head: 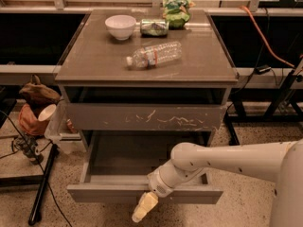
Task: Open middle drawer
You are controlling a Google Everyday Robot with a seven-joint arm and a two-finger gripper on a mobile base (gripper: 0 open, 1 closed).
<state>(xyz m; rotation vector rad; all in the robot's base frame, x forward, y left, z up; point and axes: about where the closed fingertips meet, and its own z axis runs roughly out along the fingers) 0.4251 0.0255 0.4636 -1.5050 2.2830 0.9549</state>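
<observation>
On the cabinet top (94, 63), a clear plastic bottle (154, 56) lies on its side near the middle. A white bowl (120, 26) sits at 11 o'clock from it, and a green can (154, 27) lies just beside the bowl. A green snack bag (176, 11) is at the back edge, toward 1 o'clock.

At 9 o'clock from the cabinet, on the floor, there is a brown-and-orange bundle (35, 96) with a white cup (47, 112) by it. A clear plastic bin (57, 129) and a black stand leg (42, 186) are close to the cabinet's side. An orange cable (265, 37) runs at 2 o'clock.

I can see into the bowl.

The middle drawer (99, 193) stands out toward 6 o'clock, below the scratched drawer front (142, 117). Its grey floor is in view behind my arm (227, 157), which crosses its right half from 3 o'clock. Its front is low, flat, plain grey-brown and has no handle.

My gripper (144, 207) hangs just below the drawer front's lower edge, near the middle, pointing down toward 7 o'clock. I cannot tell whether it is apart or together.
</observation>
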